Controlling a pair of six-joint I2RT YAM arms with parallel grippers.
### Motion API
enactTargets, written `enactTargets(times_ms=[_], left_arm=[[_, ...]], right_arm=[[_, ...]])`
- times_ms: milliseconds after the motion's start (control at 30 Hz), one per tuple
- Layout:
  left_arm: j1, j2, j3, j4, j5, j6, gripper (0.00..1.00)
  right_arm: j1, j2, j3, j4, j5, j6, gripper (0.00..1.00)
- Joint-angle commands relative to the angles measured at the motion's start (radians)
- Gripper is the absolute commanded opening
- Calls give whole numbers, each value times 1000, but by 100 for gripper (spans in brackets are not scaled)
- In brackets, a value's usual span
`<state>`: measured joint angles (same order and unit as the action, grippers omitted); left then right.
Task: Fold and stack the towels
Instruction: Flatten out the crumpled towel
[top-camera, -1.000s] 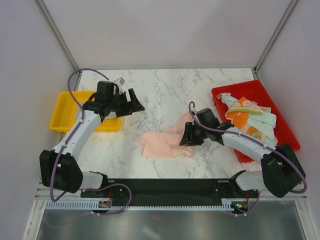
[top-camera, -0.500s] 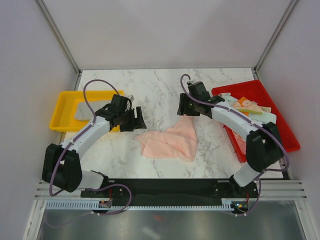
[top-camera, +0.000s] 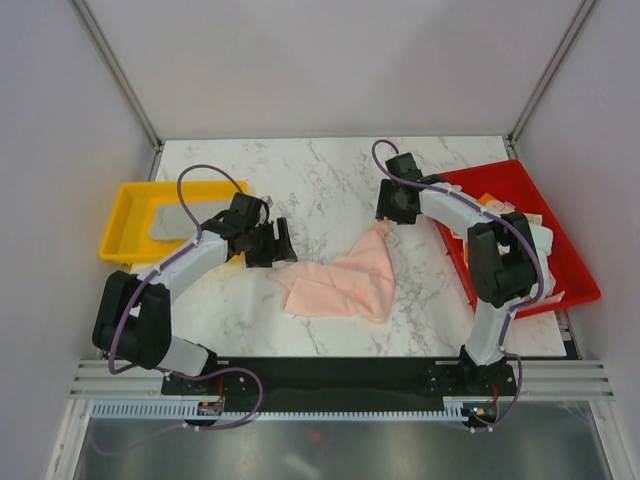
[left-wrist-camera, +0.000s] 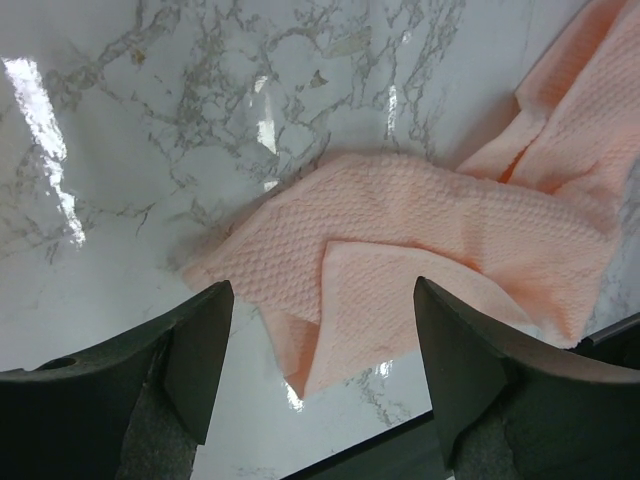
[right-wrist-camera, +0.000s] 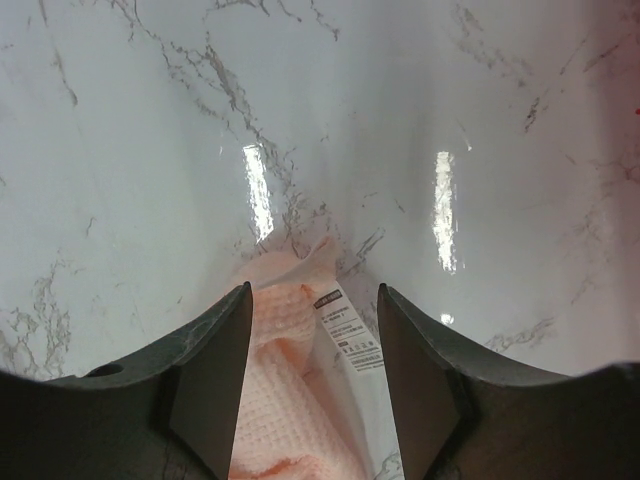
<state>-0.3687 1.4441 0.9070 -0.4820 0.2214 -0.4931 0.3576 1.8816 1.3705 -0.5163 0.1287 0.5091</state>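
Pale pink towel lies rumpled mid-surface, its long axis running near-left to far-right. Your left gripper stands wide and empty at the towel's left end. Your right gripper hovers parted and empty over the labelled far-right corner. Judgement: each arm is nearest its own corner, so take hold there.

Two grippers are showing: left gripper, right gripper. One pale pink towel is lying between their jaws. One yellow tray, outboard of the left jaws, is holding one grey towel. One red tray, outboard of the right jaws, is holding towels, count indeterminate.
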Motion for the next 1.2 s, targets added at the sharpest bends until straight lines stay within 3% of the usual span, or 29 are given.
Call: enactTargets(times_ms=[0, 200, 467, 733, 1000, 1167], left_arm=[[-9, -4, 52, 127, 74, -36, 80], [-25, 195, 315, 183, 246, 30, 80], [-148, 590, 772, 148, 354, 284, 78], [-233, 846, 995, 125, 351, 350, 74], [-291, 1026, 1210, 91, 337, 306, 72], [-302, 1079, 1248, 65, 326, 297, 63]], right_arm=[[-28, 34, 44, 13, -90, -50, 61], [-45, -61, -13, -5, -141, -41, 60], [-65, -415, -298, 1, -185, 124, 60], [-63, -714, -471, 38, -265, 155, 59], [-63, -832, -522, 10, -294, 134, 59], [-65, -885, -539, 9, -287, 135, 59]])
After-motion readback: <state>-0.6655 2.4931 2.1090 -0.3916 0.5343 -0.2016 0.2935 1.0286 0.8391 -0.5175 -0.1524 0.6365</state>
